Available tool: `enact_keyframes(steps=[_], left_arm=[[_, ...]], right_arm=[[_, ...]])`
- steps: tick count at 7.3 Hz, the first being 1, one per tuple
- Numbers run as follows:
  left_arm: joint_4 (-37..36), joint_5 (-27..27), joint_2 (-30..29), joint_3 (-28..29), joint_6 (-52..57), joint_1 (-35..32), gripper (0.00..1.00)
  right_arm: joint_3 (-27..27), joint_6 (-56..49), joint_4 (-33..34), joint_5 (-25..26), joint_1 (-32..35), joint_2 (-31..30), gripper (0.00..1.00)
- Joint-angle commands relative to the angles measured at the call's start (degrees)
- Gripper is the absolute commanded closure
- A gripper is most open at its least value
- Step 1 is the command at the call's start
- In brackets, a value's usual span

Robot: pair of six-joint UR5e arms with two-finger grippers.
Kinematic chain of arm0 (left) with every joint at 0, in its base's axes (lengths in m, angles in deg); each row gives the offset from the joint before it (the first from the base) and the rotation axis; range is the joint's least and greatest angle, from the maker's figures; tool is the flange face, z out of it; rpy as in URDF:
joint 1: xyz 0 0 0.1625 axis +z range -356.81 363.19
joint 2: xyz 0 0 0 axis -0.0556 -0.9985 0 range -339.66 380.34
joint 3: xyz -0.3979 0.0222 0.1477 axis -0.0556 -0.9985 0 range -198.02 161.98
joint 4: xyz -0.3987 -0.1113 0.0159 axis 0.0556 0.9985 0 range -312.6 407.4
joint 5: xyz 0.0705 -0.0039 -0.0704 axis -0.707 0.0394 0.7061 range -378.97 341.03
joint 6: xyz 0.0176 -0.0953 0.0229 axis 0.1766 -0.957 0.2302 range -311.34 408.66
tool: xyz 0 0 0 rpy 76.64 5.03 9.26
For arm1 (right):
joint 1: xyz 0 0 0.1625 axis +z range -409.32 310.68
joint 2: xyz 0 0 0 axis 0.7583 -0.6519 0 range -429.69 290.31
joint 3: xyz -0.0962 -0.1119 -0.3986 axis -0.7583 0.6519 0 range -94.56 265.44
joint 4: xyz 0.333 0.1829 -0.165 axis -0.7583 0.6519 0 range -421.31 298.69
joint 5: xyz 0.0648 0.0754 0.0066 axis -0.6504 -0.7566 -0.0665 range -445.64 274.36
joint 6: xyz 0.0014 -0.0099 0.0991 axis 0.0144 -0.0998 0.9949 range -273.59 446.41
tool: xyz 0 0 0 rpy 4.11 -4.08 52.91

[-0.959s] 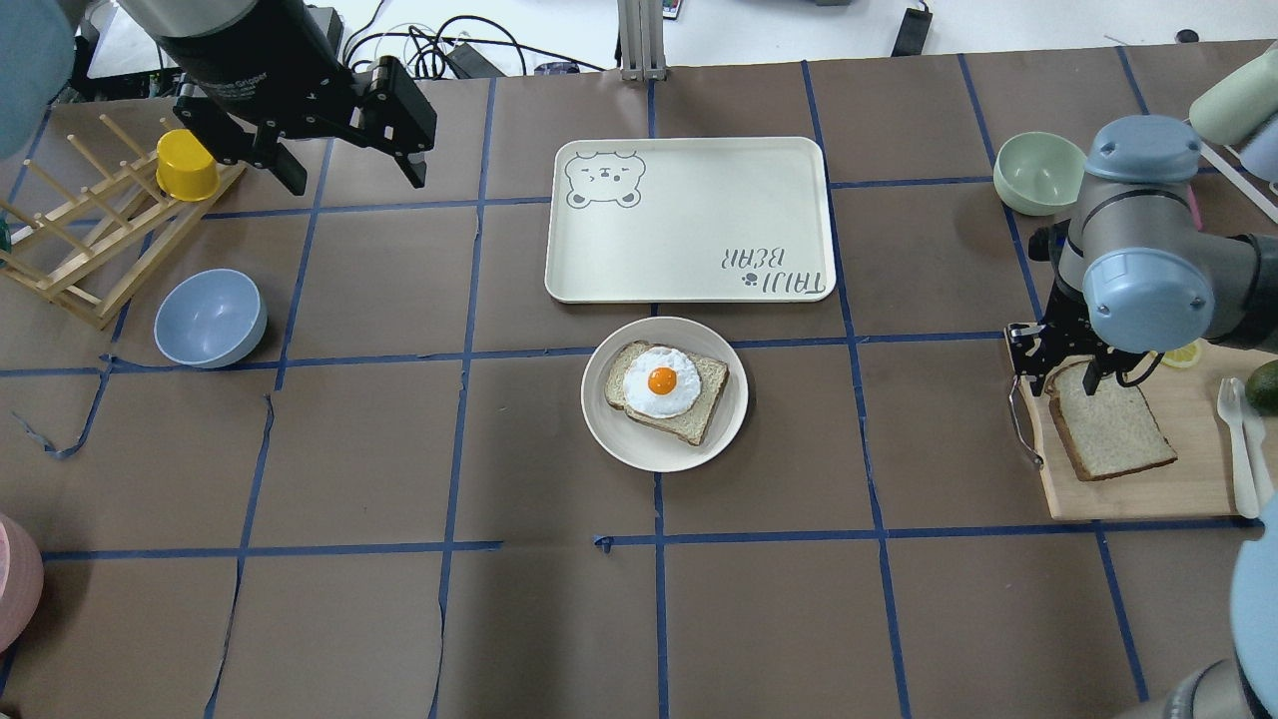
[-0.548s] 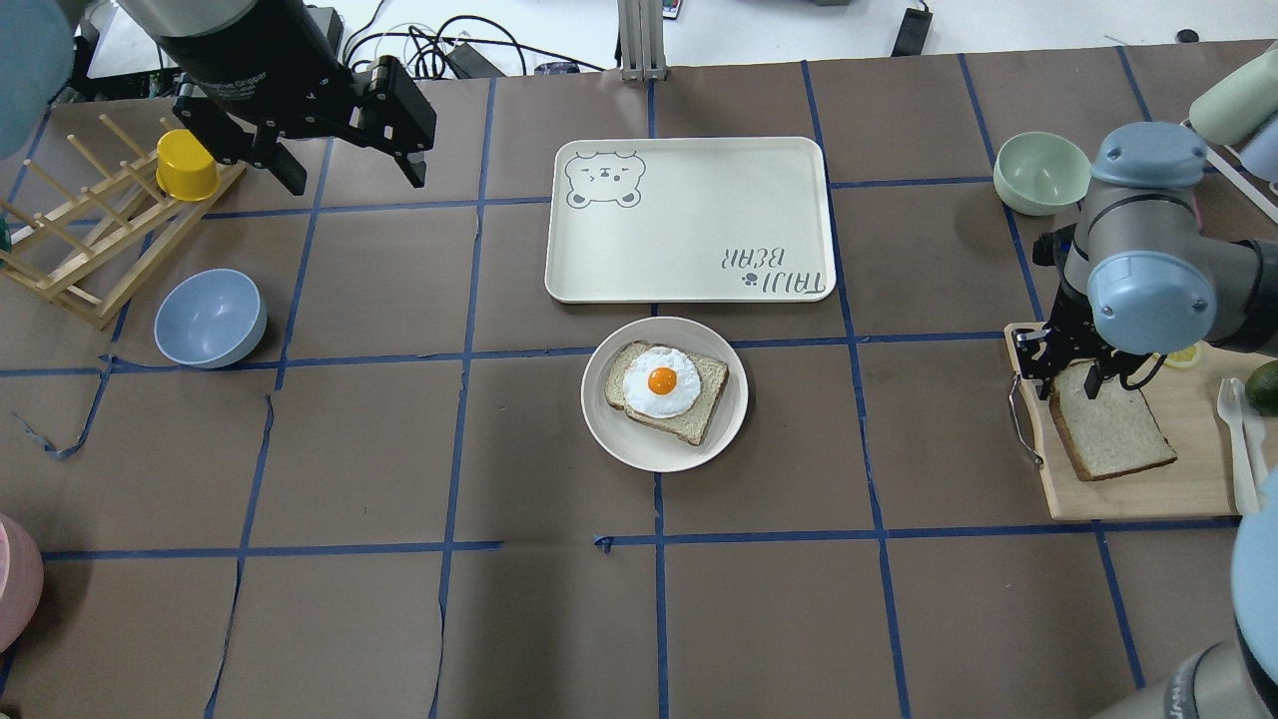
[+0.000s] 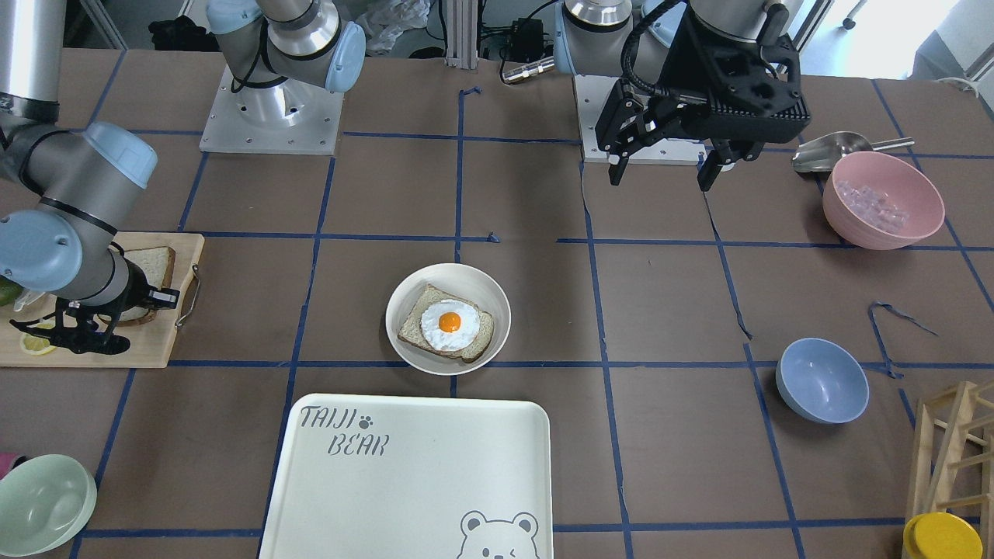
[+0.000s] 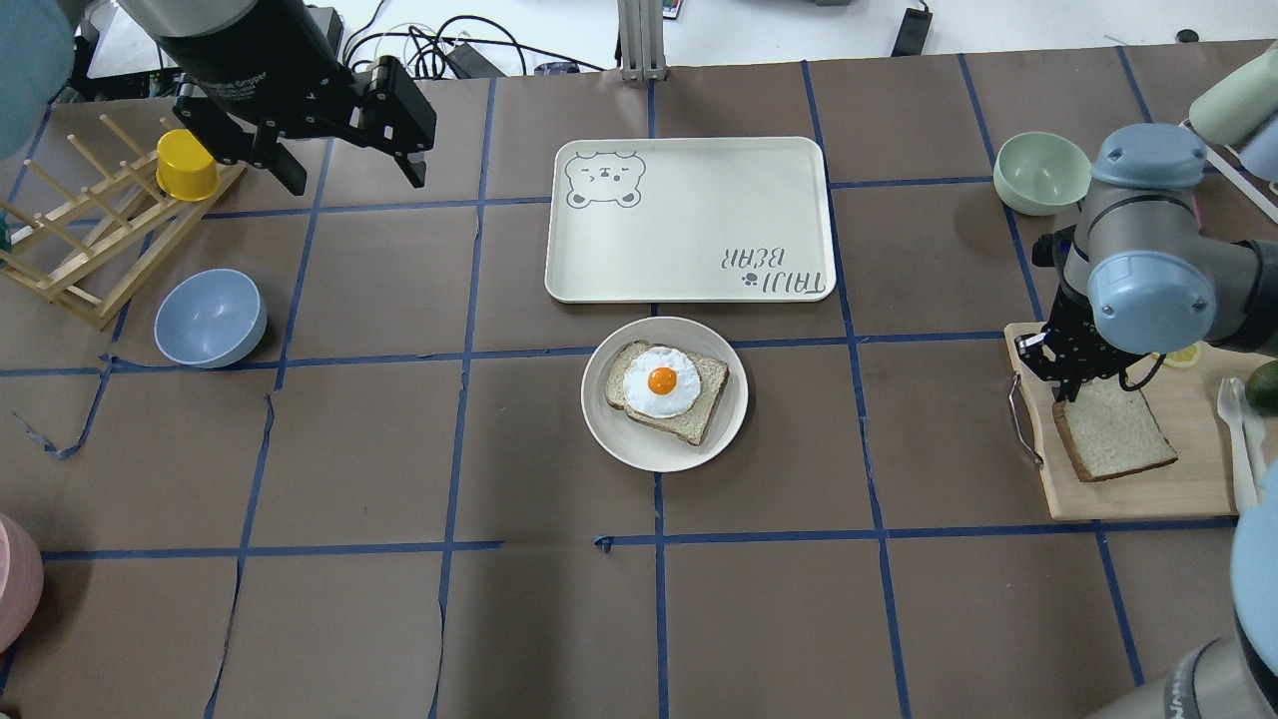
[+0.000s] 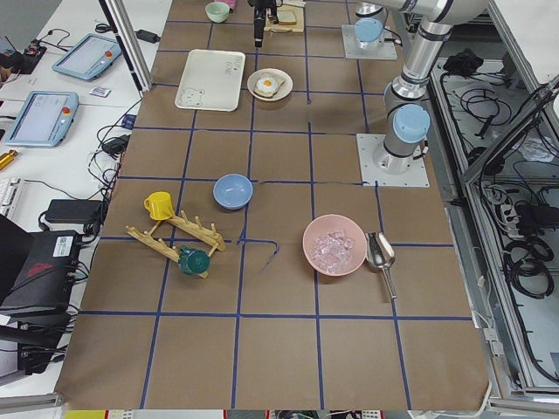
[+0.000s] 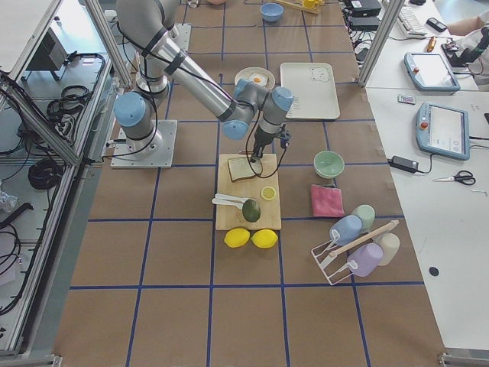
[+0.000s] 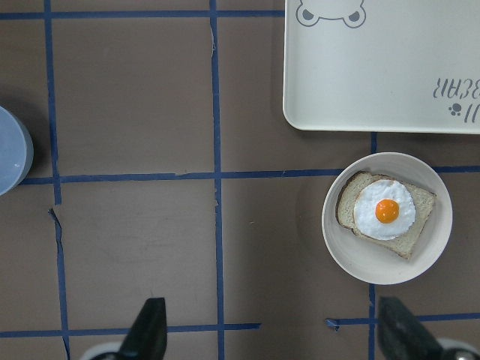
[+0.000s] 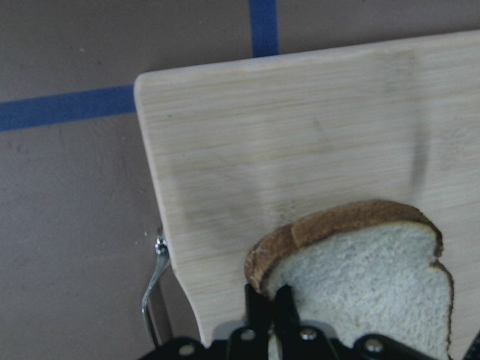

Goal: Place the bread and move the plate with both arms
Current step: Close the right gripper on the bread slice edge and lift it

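The bread lies on a wooden cutting board at the table's right. My right gripper is shut on the bread's far crust edge; the right wrist view shows the fingers pinching the bread. The plate sits mid-table and holds a slice with a fried egg. My left gripper hangs open and empty, high over the far left. It looks down on the plate in the left wrist view. The front view shows the bread, the plate and the left gripper.
The TAIJI BEAR tray lies just beyond the plate. A pale green bowl stands beyond the board. A blue bowl, a wooden rack and a yellow cup are at the left. White cutlery lies on the board.
My right gripper's fingers, spread astride the bread's far edge before, have closed onto it. The left arm has not moved.
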Motion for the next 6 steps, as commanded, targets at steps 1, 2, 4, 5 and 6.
enact_keyframes(steps=[1, 2, 4, 5, 6], left_arm=[[0.0, 0.0, 0.0, 0.0, 0.1, -0.1, 0.0], [-0.1, 0.0, 0.0, 0.0, 0.1, 0.0, 0.0], [-0.1, 0.1, -0.1, 0.0, 0.0, -0.1, 0.0], [0.0, 0.0, 0.0, 0.0, 0.1, 0.0, 0.0], [0.0, 0.0, 0.0, 0.0, 0.0, 0.0, 0.0]], right_arm=[[0.5, 0.0, -1.3, 0.3, 0.0, -1.2, 1.0], [2.1, 0.0, -5.0, 0.3, 0.0, -2.1, 1.0], [9.2, 0.9, -19.0, -0.9, 1.0, -5.1, 1.0], [12.3, 2.1, -24.2, -2.6, 2.9, -5.7, 1.0], [16.0, 6.4, -29.7, -2.8, 5.4, -7.1, 1.0]])
